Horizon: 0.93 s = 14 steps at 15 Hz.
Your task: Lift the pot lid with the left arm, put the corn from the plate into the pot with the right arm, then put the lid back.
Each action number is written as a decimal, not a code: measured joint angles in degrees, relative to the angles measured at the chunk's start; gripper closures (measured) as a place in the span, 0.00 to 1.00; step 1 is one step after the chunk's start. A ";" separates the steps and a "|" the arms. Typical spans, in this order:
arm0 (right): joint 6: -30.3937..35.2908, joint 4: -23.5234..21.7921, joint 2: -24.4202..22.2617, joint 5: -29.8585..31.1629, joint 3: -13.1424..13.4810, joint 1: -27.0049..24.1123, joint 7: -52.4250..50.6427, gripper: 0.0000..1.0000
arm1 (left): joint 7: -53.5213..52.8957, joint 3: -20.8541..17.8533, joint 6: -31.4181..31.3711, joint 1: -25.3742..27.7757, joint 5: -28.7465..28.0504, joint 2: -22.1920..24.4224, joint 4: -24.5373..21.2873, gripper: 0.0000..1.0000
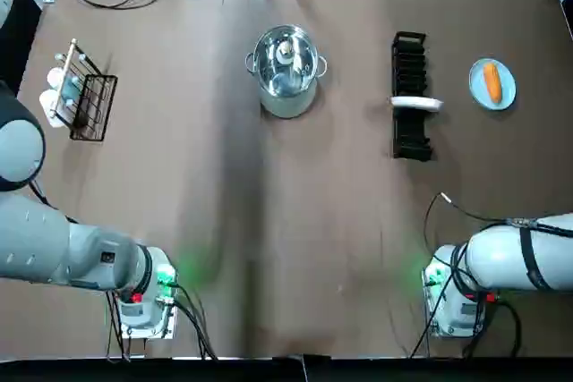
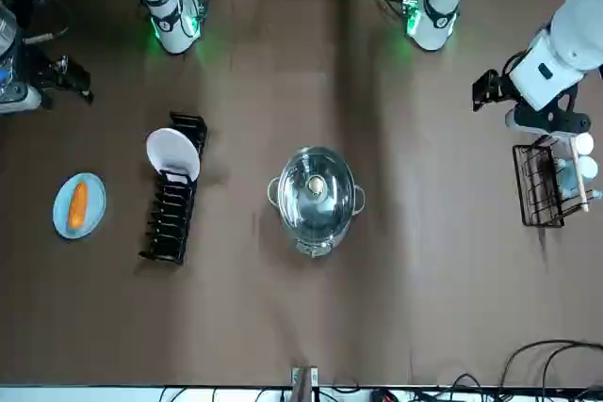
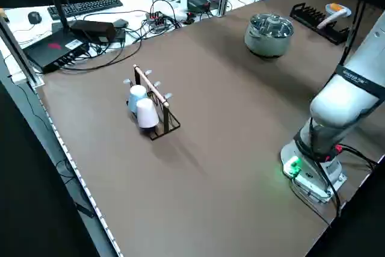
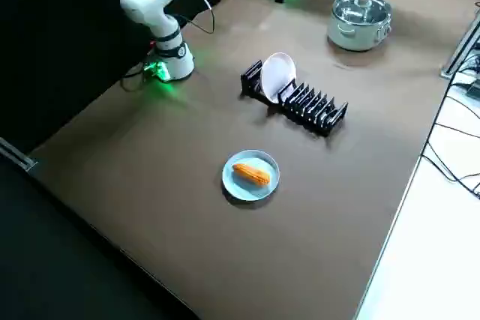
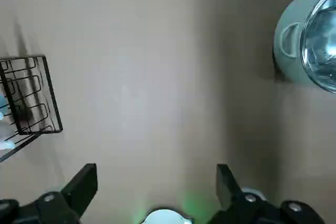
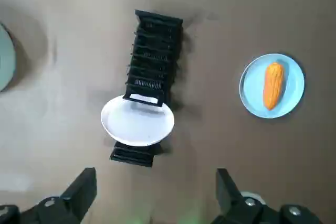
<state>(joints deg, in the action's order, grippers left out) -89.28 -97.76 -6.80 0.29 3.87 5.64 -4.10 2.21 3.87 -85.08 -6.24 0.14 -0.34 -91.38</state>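
Because the lid (image 1: 286, 54) closes the far pot (image 1: 287, 105), the left gripper (image 5: 156, 180) hangs spread, ready; the right gripper (image 6: 156, 182), also spread, overlooks corn (image 1: 492, 82) on the far-right plate (image 1: 508, 89).

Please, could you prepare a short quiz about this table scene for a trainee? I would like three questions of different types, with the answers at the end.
1. True or false: the lid sits on the pot.
2. The corn lies: A) in the pot, B) on the blue plate, C) in the black rack.
3. Fill in: the left claw and the right claw are both ____ and hold nothing.
Key: 1 true; 2 B; 3 open.
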 joint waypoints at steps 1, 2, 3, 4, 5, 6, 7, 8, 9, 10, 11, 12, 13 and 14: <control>-0.11 0.00 0.00 0.00 0.00 0.00 0.00 0.00 | 0.01 0.00 0.00 0.05 0.00 0.00 0.00 0.00; -0.14 0.00 0.00 0.00 0.00 0.00 0.00 0.00 | -0.08 0.00 0.00 0.11 0.00 0.00 0.00 0.00; -0.15 0.00 0.00 0.00 0.00 0.00 0.00 0.00 | -0.13 -0.03 0.00 0.14 0.00 0.00 0.00 0.00; -0.15 0.00 0.00 0.00 0.00 0.00 0.00 0.00 | -0.10 -0.05 0.00 0.16 0.00 -0.03 -0.01 0.00; -0.18 0.00 0.00 0.00 0.00 -0.01 0.00 0.00 | -0.04 -0.06 0.00 0.17 0.00 -0.13 -0.02 0.00; -0.20 0.00 0.00 0.00 0.02 -0.03 0.00 0.00 | -0.01 -0.03 -0.04 0.07 0.00 -0.53 -0.03 0.00; -0.21 0.00 0.01 0.00 0.03 -0.03 0.00 0.00 | 0.22 0.04 -0.15 -0.11 0.00 -0.75 -0.03 0.00; -0.24 0.00 0.02 0.00 0.03 -0.04 0.00 0.00 | 1.10 0.14 -0.44 -0.37 0.00 -1.02 -0.03 0.00; -0.26 0.00 0.03 0.01 0.03 -0.04 -0.01 0.00 | 2.40 0.31 -0.90 -0.63 0.00 -1.39 -0.03 0.00; -0.33 0.00 0.07 0.01 0.03 -0.04 -0.01 0.00 | 3.19 0.41 -1.63 -1.08 0.03 -1.79 -0.04 0.00; -0.38 -0.01 0.16 0.02 0.03 -0.04 -0.01 0.00 | 3.74 0.47 -2.51 -1.81 0.12 -2.17 -0.03 0.00; -0.39 -0.03 0.31 0.02 0.04 -0.06 -0.01 0.00 | 4.18 0.60 -3.19 -2.77 0.25 -2.60 -0.03 0.00; -0.40 -0.03 0.49 0.02 0.06 -0.10 -0.01 0.00 | 4.55 0.82 -3.80 -3.97 0.46 -3.16 -0.07 0.00; -0.40 -0.04 0.69 0.02 0.09 -0.14 -0.01 0.00 | 5.30 1.04 -4.79 -5.36 0.56 -3.99 -0.06 0.00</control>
<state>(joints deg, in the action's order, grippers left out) -89.67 -97.80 -6.11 0.31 3.96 5.50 -4.11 7.51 4.91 -89.86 -11.60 0.70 -4.33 -91.44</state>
